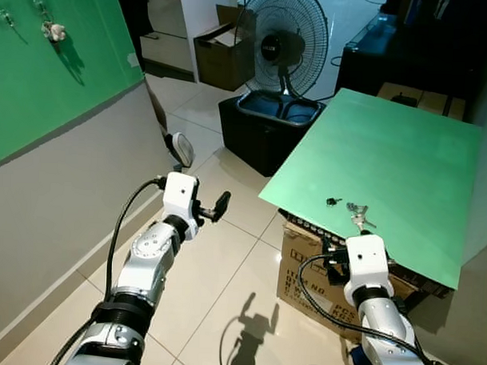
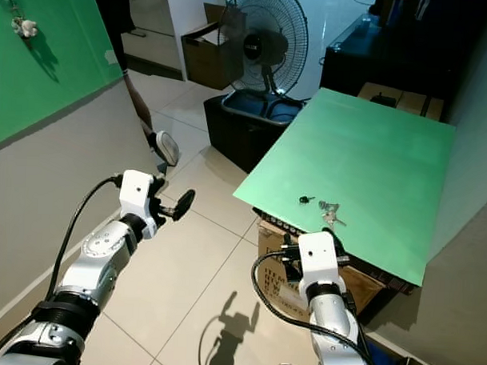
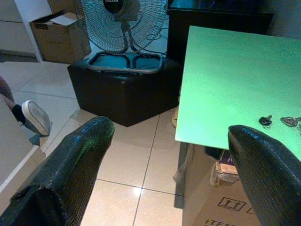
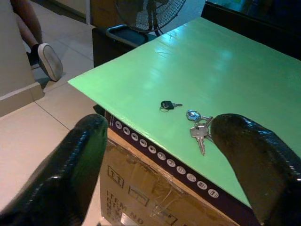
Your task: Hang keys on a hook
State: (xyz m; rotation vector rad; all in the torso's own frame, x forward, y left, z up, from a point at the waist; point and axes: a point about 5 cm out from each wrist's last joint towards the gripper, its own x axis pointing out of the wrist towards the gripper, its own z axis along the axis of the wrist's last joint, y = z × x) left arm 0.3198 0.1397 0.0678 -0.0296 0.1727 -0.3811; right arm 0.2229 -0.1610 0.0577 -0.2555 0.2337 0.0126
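Note:
A bunch of silver keys (image 1: pixel 358 212) lies near the front edge of a green board (image 1: pixel 389 147), with a small black key (image 1: pixel 332 202) just left of it. My right gripper (image 4: pixel 160 125) hovers open in front of and above that edge, a short way from the silver keys (image 4: pixel 198 129). My left gripper (image 1: pixel 219 206) is held open over the floor, well left of the board. High on the green wall panel at far left are metal hooks (image 1: pixel 42 3); a small white charm (image 1: pixel 53 32) hangs from one.
The board rests on a cardboard box (image 1: pixel 304 269). Behind it a standing fan (image 1: pixel 280 44) sits on a black box (image 1: pixel 261 127). A person's shoe (image 1: pixel 179 148) shows by the wall corner. An open carton (image 1: pixel 220 53) stands further back. Tiled floor lies between wall and board.

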